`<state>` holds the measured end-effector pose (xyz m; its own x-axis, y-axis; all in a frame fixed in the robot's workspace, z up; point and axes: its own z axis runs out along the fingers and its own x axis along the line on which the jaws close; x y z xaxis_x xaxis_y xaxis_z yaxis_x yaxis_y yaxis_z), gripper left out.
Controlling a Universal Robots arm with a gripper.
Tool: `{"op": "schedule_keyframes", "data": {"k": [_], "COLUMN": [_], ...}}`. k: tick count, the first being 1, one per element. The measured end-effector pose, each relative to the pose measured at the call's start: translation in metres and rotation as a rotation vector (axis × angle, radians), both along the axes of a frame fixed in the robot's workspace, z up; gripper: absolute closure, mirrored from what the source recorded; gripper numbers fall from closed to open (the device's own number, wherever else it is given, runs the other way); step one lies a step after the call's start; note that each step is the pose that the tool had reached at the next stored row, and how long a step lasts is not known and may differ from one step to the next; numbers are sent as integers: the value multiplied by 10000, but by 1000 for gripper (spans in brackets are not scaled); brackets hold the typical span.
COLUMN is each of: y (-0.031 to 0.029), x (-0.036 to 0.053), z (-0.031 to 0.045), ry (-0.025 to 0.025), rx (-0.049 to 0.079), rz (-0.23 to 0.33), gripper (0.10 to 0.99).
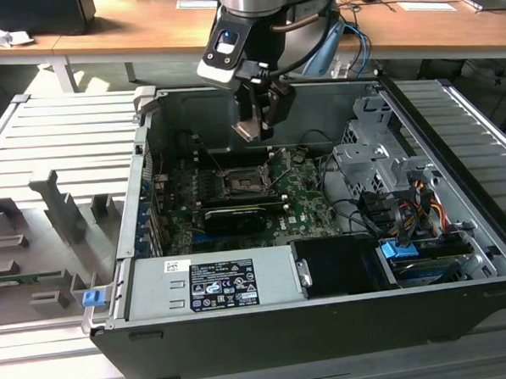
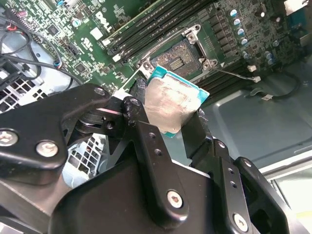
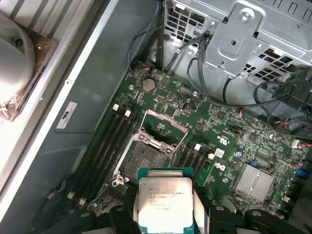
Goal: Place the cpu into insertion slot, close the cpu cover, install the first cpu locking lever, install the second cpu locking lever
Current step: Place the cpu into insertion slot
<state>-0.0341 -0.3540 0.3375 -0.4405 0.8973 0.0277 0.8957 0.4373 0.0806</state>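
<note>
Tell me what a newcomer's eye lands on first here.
First, the silvery cpu, pinched between the black fingers, hangs over the open computer case. Below it on the green circuit board, the insertion slot lies bare, its cpu cover raised open.

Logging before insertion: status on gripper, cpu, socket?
Now: gripper shut on cpu, not yet seated. Empty insertion slot, cpu cover raised open. Nothing seen blocking the slot.
</note>
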Motion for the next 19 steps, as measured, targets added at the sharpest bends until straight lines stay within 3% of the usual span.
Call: {"op": "schedule_keyframes", "data": {"k": [8, 19], "y": [0, 0], "x": [0, 0], "z": [-23, -101], "ry": [1, 98], "rx": [1, -3], "rz": [-548, -2185], "gripper": [549, 549]}}
